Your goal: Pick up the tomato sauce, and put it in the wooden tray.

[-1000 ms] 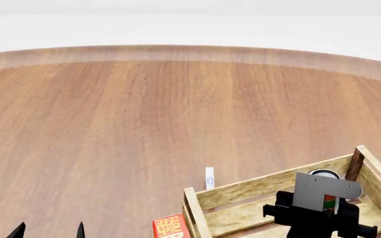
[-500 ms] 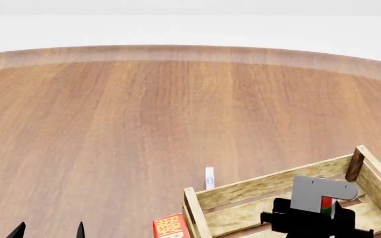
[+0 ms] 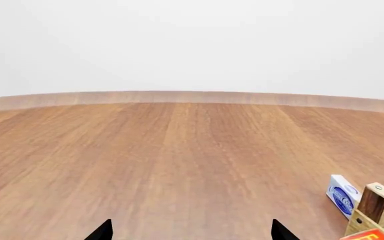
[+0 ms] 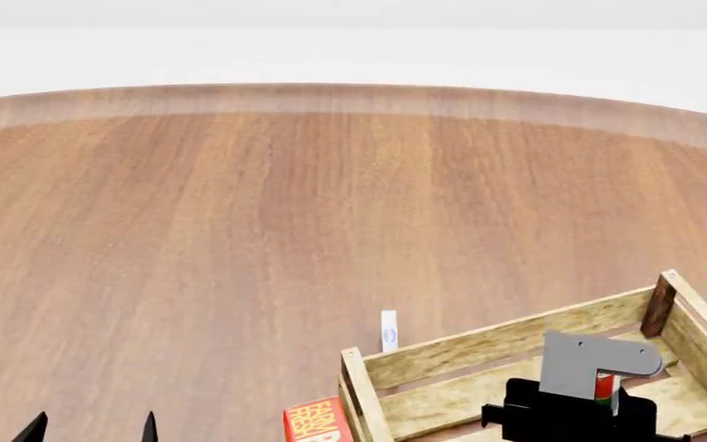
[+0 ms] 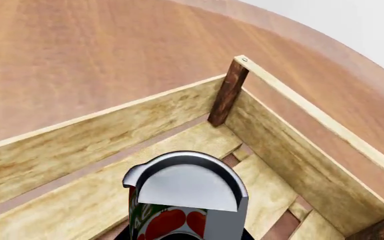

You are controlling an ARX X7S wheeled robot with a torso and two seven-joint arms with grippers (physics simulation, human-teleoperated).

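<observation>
Tomato sauce (image 5: 172,220) sits clamped in the right tool (image 4: 599,391) inside the wooden tray (image 4: 477,348) at lower right, while the left tool (image 4: 89,428) at lower left stands wide.

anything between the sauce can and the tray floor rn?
Nothing visible. The right gripper holds the tomato sauce inside the wooden tray, above bare slats near a dark corner post. No other item shows in the tray. The orange box and small white-blue box sit outside its walls.
</observation>
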